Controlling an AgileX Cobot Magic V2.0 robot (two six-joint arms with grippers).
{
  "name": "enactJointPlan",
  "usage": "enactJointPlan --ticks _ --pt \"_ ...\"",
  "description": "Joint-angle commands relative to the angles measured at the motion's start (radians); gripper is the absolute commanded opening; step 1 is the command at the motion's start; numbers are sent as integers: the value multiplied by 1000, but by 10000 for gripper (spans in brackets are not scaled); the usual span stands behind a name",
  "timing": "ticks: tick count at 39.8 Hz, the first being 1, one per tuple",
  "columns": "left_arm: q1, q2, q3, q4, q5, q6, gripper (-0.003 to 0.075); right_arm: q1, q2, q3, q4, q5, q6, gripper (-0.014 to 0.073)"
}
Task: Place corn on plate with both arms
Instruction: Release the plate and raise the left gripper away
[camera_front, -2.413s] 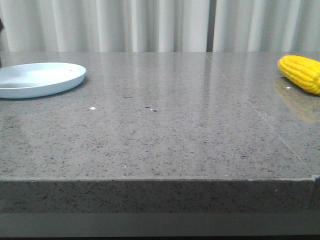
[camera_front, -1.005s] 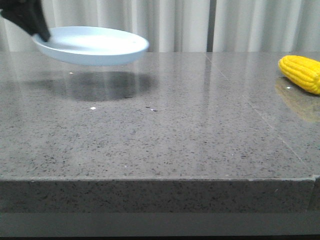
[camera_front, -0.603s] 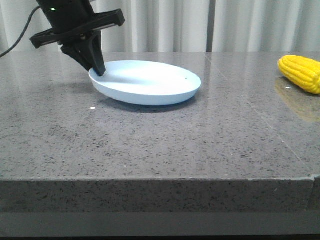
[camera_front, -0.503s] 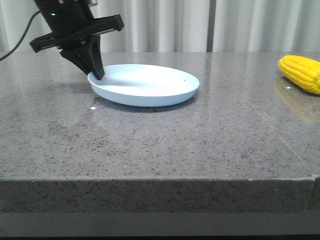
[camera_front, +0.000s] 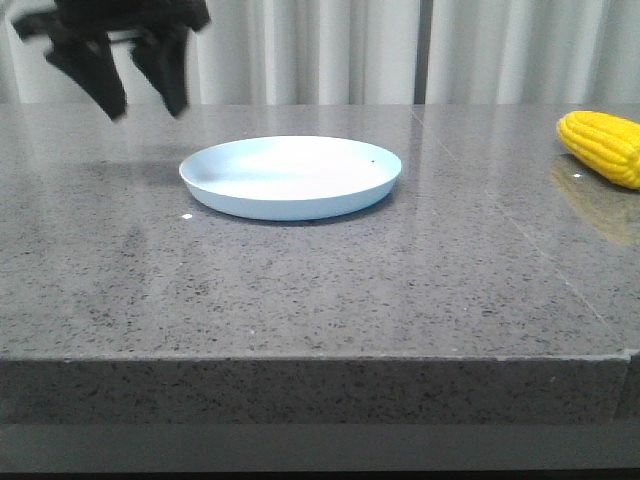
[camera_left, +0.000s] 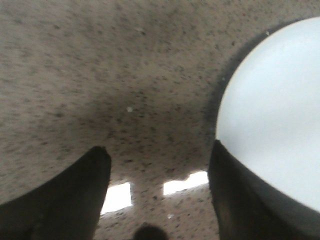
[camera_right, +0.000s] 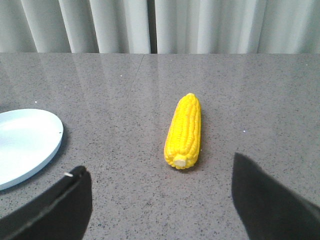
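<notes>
1. At the upper left of the front view you see the left gripper (camera_front: 140, 88), raised off the table (camera_front: 320, 290) with its two dark fingers spread apart and nothing between them.
2. In the left wrist view you get the same reading: the left gripper (camera_left: 157, 190) shows one finger (camera_left: 65, 200) at lower left and the other at lower right, with bare speckled grey stone in the gap.
3. Just beside that lower-right finger in the left wrist view lies the plate (camera_left: 272, 115), filling the right side of the frame; the finger overlaps its edge in the picture, but you cannot tell from this view whether they touch.
4. In the front view the plate (camera_front: 291, 176) sits flat on the table a little left of centre, down and to the right of the left gripper and clear of it.
5. In the right wrist view you see the right gripper (camera_right: 160, 200) with its fingers wide apart at the lower corners, holding nothing.
6. Between those fingers and farther up the frame lies the corn (camera_right: 184, 130), flat on the stone with its pale cut end towards the camera.
7. The plate (camera_right: 22, 145) shows at the left edge of that view, well apart from the corn.
8. In the front view the corn (camera_front: 603, 146) lies at the far right edge, partly cut off, with pale curtains (camera_front: 330, 50) behind the table.
</notes>
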Motion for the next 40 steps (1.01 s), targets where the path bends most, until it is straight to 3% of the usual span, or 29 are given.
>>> enactJointPlan --ticks 1,11,22,32,40 --pt "-3 -113 1 106 -19 -35 273 -6 10 -37 -3 -83 -2 599" --pt "45 -248 154 184 -51 -85 -20 -6 10 -37 -3 -83 -2 599" --pt "145 -423 362 173 -116 -87 -20 -6 10 -37 -3 -83 -2 599" --pt "94 -725 712 140 -459 -87 -20 -6 10 -37 -3 -83 -2 599" --pt "50 -982 952 157 -633 -74 -20 -6 10 -37 -3 -83 -2 599"
